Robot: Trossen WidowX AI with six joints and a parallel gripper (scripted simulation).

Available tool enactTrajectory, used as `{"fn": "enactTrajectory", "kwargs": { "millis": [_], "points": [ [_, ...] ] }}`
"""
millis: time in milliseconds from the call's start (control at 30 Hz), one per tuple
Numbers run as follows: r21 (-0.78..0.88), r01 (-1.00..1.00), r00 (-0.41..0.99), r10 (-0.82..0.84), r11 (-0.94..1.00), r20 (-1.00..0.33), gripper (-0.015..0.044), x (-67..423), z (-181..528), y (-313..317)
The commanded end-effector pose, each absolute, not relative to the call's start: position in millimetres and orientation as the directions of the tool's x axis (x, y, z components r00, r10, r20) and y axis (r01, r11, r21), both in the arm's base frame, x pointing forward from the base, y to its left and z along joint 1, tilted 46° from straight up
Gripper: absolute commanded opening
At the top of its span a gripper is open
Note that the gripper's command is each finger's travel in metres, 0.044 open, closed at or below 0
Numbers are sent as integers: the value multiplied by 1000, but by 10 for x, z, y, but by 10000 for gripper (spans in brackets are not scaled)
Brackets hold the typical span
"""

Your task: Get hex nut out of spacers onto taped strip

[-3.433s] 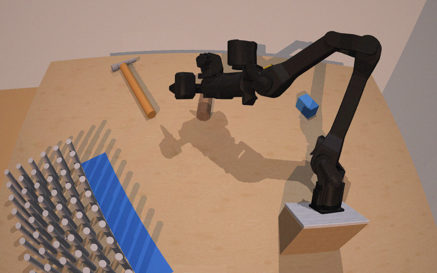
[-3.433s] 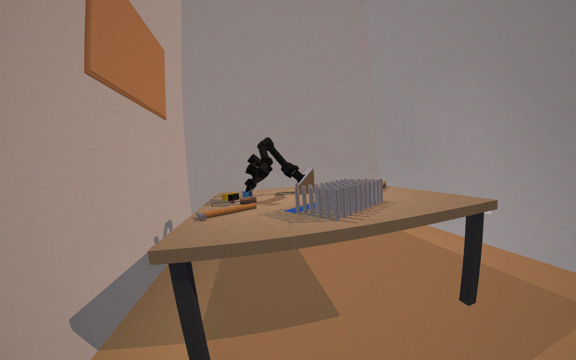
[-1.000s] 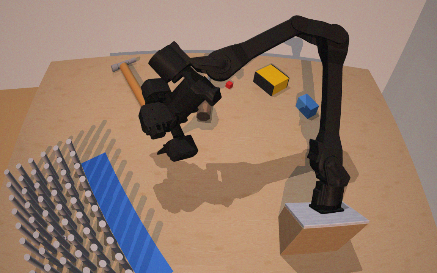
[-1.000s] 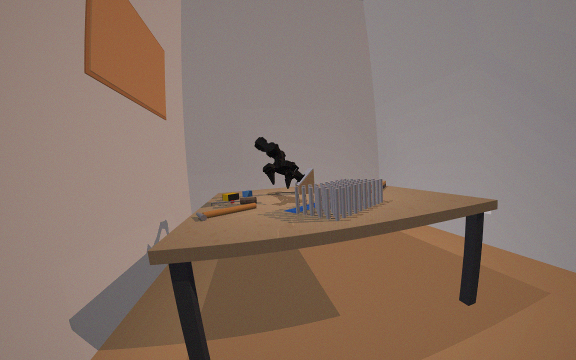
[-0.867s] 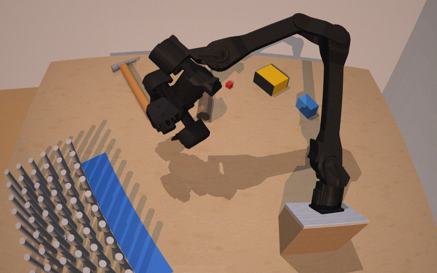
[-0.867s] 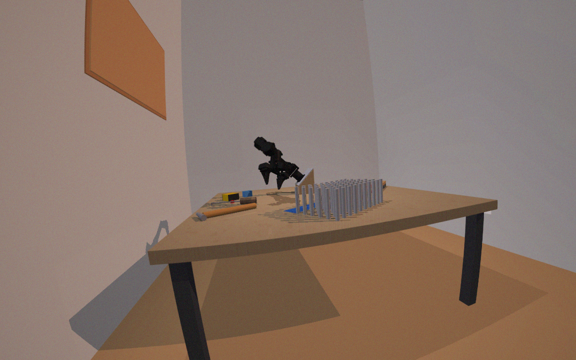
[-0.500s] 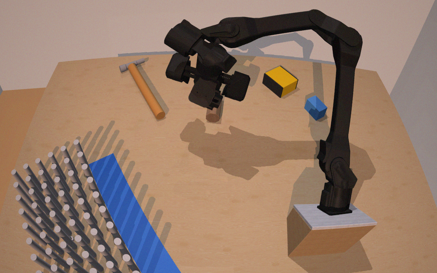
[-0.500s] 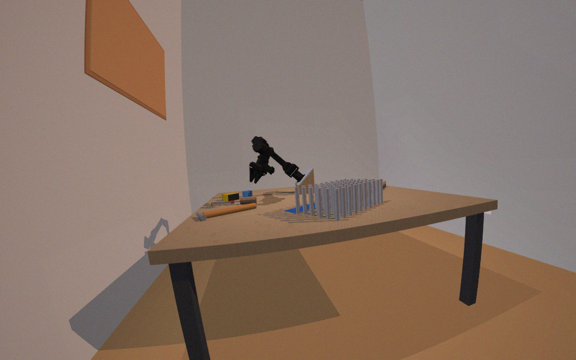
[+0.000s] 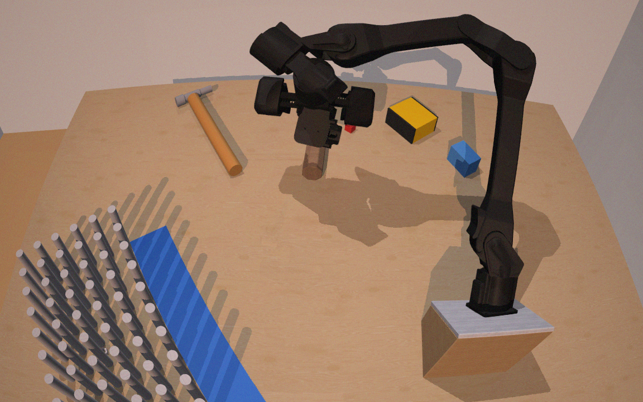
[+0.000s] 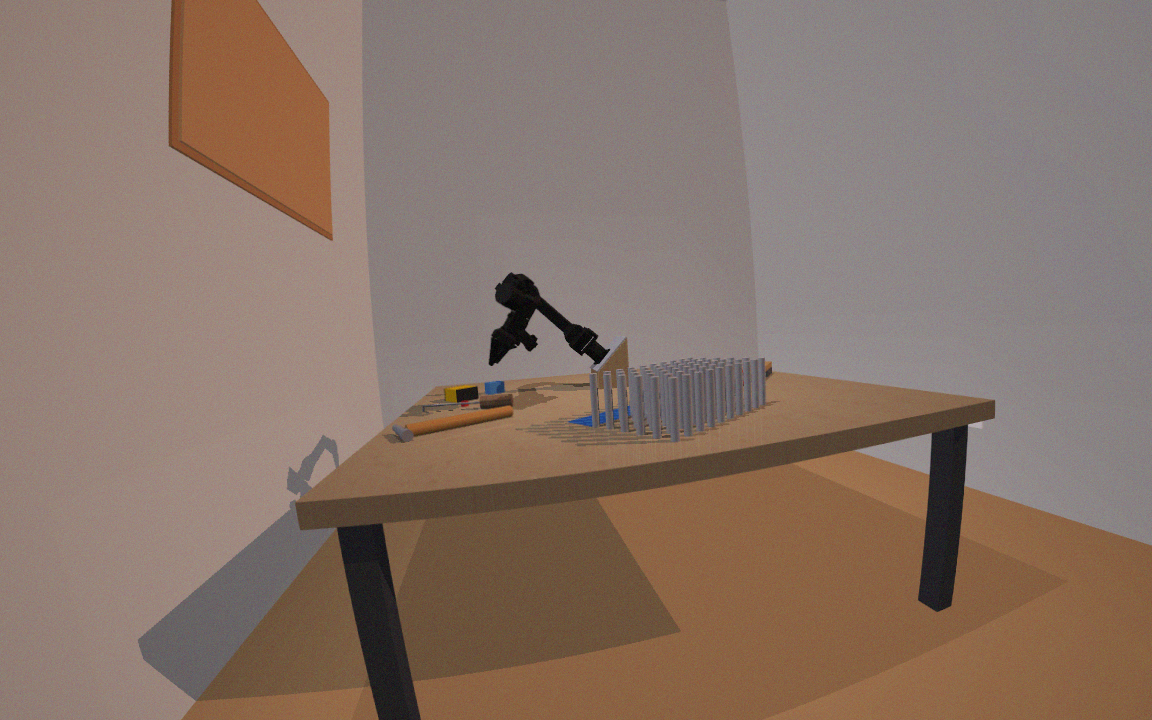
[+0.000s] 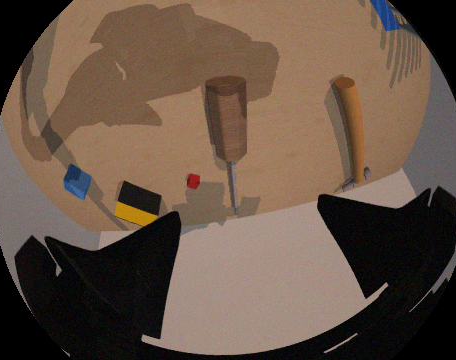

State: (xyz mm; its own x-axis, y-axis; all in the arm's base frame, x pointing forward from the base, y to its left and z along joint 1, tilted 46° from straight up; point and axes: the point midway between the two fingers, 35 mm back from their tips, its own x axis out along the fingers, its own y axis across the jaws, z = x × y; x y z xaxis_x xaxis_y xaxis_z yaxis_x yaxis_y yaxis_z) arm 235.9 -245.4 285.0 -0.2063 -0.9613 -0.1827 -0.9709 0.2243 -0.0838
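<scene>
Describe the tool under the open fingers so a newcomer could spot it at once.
Start at the far edge of the table, between the hammer and the yellow-and-black block. Below the gripper lies a screwdriver. Its short, fat brown handle with a thin metal shaft sets it apart.

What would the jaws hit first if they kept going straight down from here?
Most likely the brown-handled screwdriver lying on the table; the open gripper hovers right above it, with nothing between. Exact height is hard to judge.

My arm is all matte black, chunky rounded joints, slim links, two blocky black fingers, square foot.
</scene>
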Motion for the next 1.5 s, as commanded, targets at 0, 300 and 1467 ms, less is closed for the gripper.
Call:
{"fn": "enactTrajectory", "kwargs": {
  "millis": [0, 300, 1467],
  "points": [
    [-70, -973, -206, -961, 222, -184, 440, 2287, 2646, -2713],
    [-69, -973, -204, -963, 219, -174, 440, 2243, 2596, -2808],
    [-70, -973, -205, -963, 220, -177, 280, 2245, 2500, -2905]
  ]
}}
